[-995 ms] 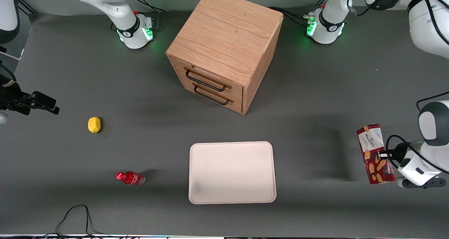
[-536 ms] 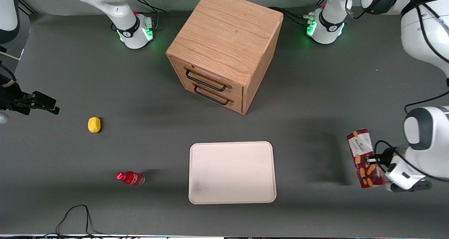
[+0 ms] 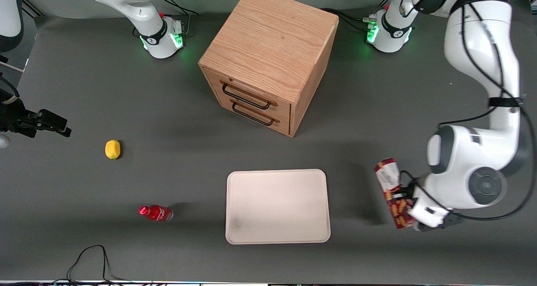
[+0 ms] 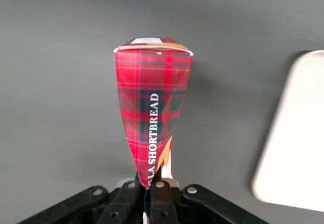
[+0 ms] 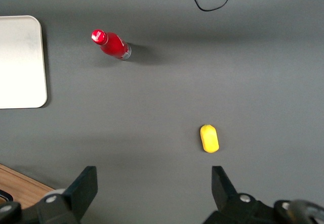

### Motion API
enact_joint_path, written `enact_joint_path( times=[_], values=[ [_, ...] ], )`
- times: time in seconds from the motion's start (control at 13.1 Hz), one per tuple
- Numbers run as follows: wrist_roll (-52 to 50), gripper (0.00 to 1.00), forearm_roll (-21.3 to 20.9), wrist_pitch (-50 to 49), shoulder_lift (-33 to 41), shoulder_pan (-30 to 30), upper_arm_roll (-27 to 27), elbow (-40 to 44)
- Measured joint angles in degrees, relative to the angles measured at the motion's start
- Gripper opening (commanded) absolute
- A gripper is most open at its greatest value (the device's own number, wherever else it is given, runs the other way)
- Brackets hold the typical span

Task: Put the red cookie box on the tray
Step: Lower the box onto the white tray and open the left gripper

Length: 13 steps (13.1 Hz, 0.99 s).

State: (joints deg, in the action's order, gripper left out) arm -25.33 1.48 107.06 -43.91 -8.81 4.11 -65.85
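The red cookie box (image 3: 392,192) hangs in the air above the grey table, beside the tray (image 3: 277,206) toward the working arm's end. My left gripper (image 3: 405,193) is shut on the box's side. In the left wrist view the tartan carton (image 4: 153,123) stands edge-on, pinched between the black fingers (image 4: 163,196) of the gripper (image 4: 151,193). The cream tray's rounded corner (image 4: 296,148) shows beside the carton, with bare table between them. The tray holds nothing.
A wooden two-drawer cabinet (image 3: 268,59) stands farther from the front camera than the tray. A small red bottle (image 3: 155,213) and a yellow lemon (image 3: 112,149) lie toward the parked arm's end. A black cable (image 3: 90,261) loops near the front edge.
My left gripper has carried the red cookie box sideways toward the tray, closing much of the gap. The box has stayed held throughout. Nothing else moved.
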Motion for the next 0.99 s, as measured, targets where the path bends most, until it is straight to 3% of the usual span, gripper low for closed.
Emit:
enact_joint_path(
  times=[0.15,0.46,0.99],
  values=[
    [-3.50,0.00,0.01,1.95,-2.48,-2.14,3.16,2.70],
    [-5.80,0.00,0.02,7.89,-8.24,-7.56,4.31,7.91],
    [-6.81,0.00,0.06,13.81,-15.04,-8.07,6.56,11.76]
  ],
)
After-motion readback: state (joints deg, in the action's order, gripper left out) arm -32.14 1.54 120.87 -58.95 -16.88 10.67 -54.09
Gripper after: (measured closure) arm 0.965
